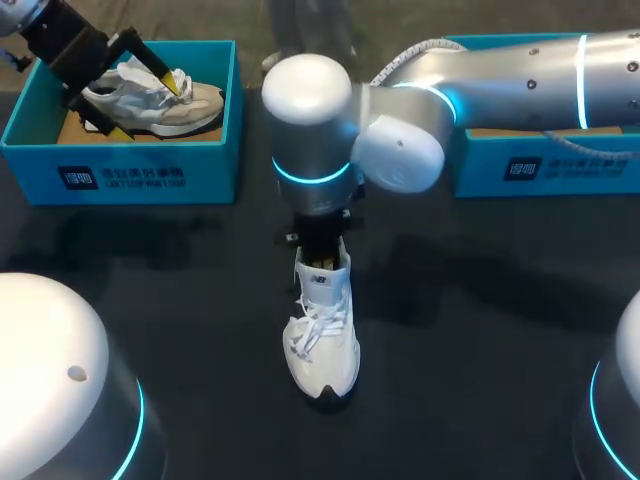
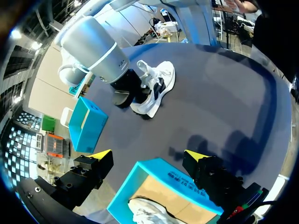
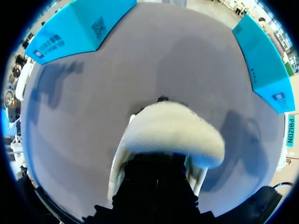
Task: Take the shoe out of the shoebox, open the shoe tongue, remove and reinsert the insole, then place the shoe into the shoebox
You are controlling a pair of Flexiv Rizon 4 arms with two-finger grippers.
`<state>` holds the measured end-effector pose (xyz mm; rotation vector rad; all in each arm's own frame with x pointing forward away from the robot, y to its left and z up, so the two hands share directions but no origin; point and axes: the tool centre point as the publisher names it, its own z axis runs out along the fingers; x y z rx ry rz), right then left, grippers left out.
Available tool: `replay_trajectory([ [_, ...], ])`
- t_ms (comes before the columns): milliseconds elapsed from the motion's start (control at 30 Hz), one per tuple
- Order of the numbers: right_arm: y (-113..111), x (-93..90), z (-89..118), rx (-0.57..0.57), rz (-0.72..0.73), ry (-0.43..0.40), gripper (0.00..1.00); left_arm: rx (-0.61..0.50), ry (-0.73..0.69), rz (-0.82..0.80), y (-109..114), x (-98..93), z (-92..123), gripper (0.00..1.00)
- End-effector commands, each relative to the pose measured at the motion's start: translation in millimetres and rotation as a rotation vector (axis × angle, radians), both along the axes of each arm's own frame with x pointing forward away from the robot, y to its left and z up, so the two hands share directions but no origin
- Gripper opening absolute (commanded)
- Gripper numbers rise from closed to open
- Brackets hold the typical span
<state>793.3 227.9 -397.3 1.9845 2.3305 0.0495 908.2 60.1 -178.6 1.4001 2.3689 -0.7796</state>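
Observation:
A white laced shoe (image 1: pixel 322 340) stands on the dark table, toe toward the front edge; the left wrist view shows the same shoe (image 2: pixel 159 88). My right gripper (image 1: pixel 320 238) points straight down into its heel opening, fingertips hidden inside. In the right wrist view a white curved part of the shoe (image 3: pixel 173 133) rises just ahead of that dark gripper body. My left gripper (image 1: pixel 140 103) hangs open over the left blue shoebox (image 1: pixel 120 170), above a second grey-white shoe (image 1: pixel 165 100). Seen from its own wrist, the left gripper (image 2: pixel 148 155) holds nothing over the shoebox (image 2: pixel 140 173).
A second blue box (image 1: pixel 540 165) sits at the back right, partly behind my right arm; it also shows as a blue box (image 2: pixel 86 126) in the left wrist view. Dark tabletop (image 1: pixel 480 330) lies on both sides of the white shoe.

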Motion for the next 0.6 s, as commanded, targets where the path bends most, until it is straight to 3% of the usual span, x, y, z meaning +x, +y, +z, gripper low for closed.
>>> replay_trajectory([
  [33,-4.9,-2.2,18.9,0.026,-0.007,0.037,0.0,0.004,0.001,-0.001,0.0,0.2,0.9,1.0],
  [233,-6.5,-17.8,41.0,0.025,-0.04,0.155,0.0,0.004,0.001,-0.001,0.0,0.2,0.9,1.0],
  [267,-6.6,-21.0,43.3,0.021,-0.036,0.227,0.0,0.004,0.001,-0.001,0.0,0.2,0.9,1.0],
  [333,-1.9,-24.9,46.6,0.025,0.012,0.282,0.0,0.004,0.001,-0.001,0.0,0.2,0.9,1.0],
  [600,-1.9,-24.9,46.6,0.025,0.012,0.282,0.0,0.004,0.001,-0.001,0.0,0.2,0.9,1.0],
])
